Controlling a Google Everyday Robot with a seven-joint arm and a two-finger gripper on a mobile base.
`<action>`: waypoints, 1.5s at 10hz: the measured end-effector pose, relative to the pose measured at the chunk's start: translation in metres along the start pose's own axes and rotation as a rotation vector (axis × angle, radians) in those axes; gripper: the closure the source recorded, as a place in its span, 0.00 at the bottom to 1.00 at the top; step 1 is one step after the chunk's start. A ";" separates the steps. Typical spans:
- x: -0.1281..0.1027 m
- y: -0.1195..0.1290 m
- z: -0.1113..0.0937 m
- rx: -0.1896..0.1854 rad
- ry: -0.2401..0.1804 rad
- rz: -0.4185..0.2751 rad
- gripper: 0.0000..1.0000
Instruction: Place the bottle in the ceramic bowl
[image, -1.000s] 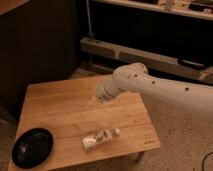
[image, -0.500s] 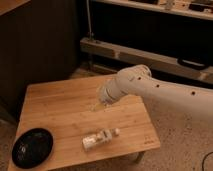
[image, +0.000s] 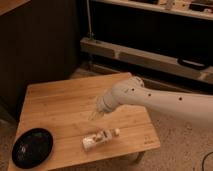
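The small pale bottle (image: 100, 138) lies on its side on the wooden table (image: 55, 102), near the front edge, its white cap pointing right. The black glossy ceramic bowl (image: 32, 146) sits at the table's front left corner, apart from the bottle. My gripper (image: 95, 114) hangs from the white arm that reaches in from the right. It is above the table, a little above and behind the bottle, not touching it.
The table is small, with edges close to the bottle and bowl. A dark wall stands behind it. A metal shelf frame (image: 150, 55) runs along the back right. The floor is speckled.
The arm has come down and forward, bringing the gripper closer to the bottle. The bottle and bowl have not moved.
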 end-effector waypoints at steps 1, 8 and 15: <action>0.001 0.011 0.001 -0.022 0.005 -0.016 0.35; 0.046 0.055 -0.003 -0.121 0.129 -0.038 0.35; 0.059 0.063 0.067 -0.137 0.144 0.069 0.35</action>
